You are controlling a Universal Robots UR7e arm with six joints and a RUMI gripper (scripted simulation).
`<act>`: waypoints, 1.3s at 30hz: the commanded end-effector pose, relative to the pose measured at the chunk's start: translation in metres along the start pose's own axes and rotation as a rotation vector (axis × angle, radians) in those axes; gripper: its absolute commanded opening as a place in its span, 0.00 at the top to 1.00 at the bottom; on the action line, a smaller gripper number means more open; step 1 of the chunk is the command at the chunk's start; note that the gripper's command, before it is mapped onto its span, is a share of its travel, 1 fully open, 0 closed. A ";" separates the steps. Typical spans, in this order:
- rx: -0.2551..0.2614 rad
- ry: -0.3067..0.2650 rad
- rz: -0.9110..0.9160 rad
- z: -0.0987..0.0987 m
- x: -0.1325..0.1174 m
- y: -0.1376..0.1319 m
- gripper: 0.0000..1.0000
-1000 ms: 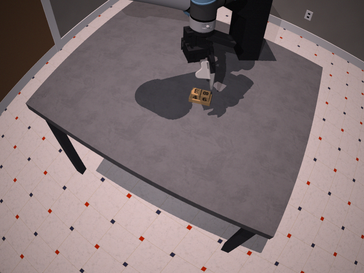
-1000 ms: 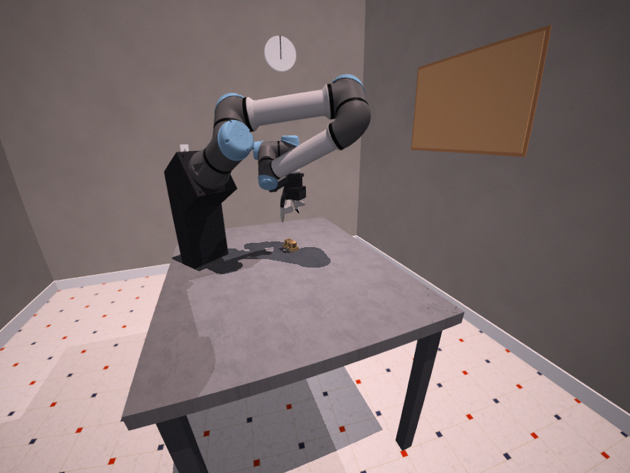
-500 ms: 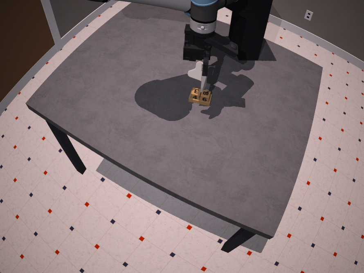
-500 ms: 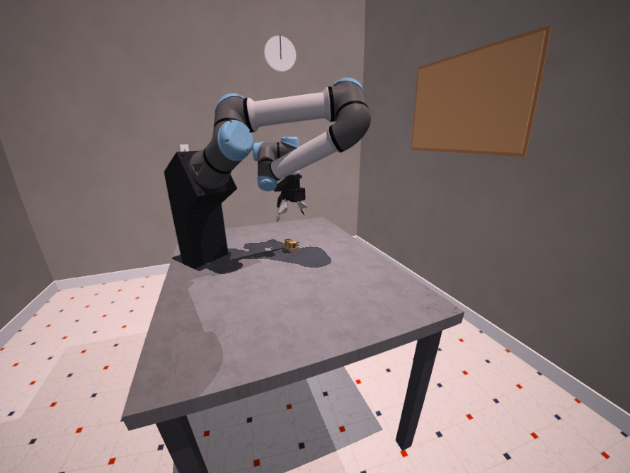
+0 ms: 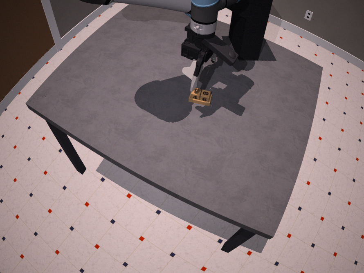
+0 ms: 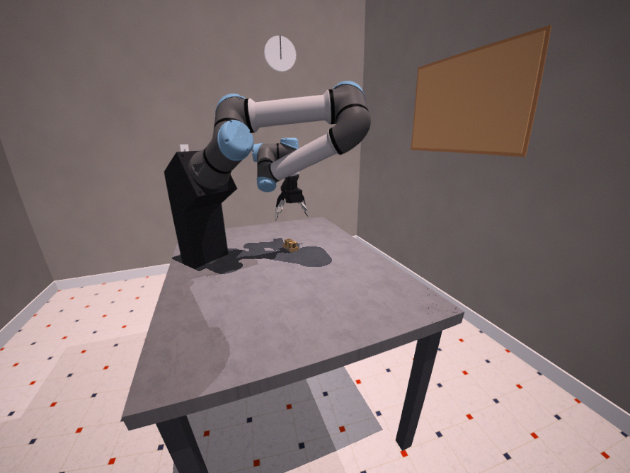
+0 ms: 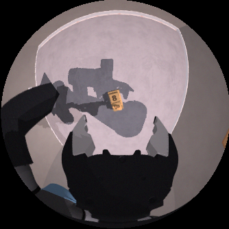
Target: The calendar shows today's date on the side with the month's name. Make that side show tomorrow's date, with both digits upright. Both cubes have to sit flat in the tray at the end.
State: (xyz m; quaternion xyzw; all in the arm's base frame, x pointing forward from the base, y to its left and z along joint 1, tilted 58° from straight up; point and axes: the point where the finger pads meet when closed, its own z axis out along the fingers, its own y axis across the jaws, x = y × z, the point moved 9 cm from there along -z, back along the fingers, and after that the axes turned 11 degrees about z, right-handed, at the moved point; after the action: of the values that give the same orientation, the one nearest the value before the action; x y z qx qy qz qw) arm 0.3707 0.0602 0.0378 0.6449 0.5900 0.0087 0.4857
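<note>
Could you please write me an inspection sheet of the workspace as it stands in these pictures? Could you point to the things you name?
Surface: grey mottled table (image 5: 164, 146) (image 6: 305, 300) (image 7: 147, 44), small dark specks near one corner, arm shadows across it.
Job's things: wooden calendar (image 5: 200, 101) (image 6: 291, 245) (image 7: 115, 100) on the table, two cubes side by side; the top view shows 4 and 6 on the side faces. Month's name: cannot be read.
Clutter: nothing seen.
Gripper: the gripper (image 5: 196, 85) (image 6: 291, 217) (image 7: 120, 116) is open, above the table, holding nothing.
Cables: nothing seen.
Surroundings: grey walls, round clock (image 6: 279, 53), brown board (image 6: 476, 96), wall outlet (image 5: 308, 15), patterned tile floor (image 5: 97, 220) (image 6: 488, 407).
</note>
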 end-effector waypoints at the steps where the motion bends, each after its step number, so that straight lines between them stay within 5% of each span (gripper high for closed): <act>1: 0.006 -0.006 0.174 0.002 0.001 0.003 0.00; 39: 0.002 -0.009 1.181 0.013 -0.005 0.011 0.00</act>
State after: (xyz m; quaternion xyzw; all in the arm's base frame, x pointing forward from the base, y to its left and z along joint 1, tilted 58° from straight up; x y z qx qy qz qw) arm 0.3838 0.0517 0.0402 0.8535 0.1883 0.2504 0.4165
